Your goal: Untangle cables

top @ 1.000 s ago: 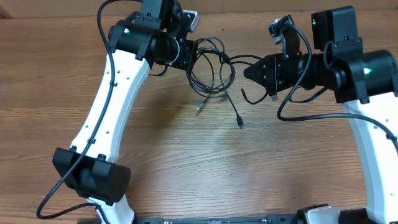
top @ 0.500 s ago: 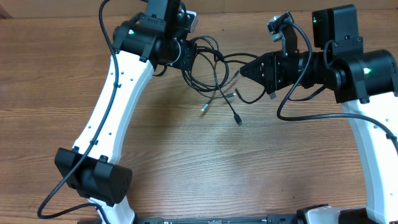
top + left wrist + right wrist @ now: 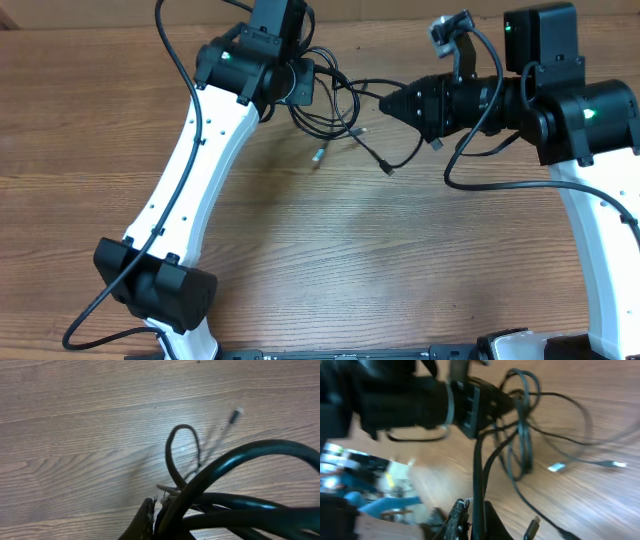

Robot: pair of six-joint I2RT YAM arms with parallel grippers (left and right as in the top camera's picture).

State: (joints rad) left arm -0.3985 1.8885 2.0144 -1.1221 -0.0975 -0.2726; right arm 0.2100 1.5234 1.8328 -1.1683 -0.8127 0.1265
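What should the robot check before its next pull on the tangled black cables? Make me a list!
1. Left pincer shut on the cables: ok.
2. Right pincer shut on a strand: ok.
3. Loops separated between the pincers: not ok, they are bunched together.
4. Plug ends clear of both arms: not ok, one is right by the right pincer.
5. Which strand crosses which: cannot tell, the wrist views are blurred.

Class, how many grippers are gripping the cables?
2: left gripper at the tangle's upper left, right gripper at its right edge, both shut on the cables.
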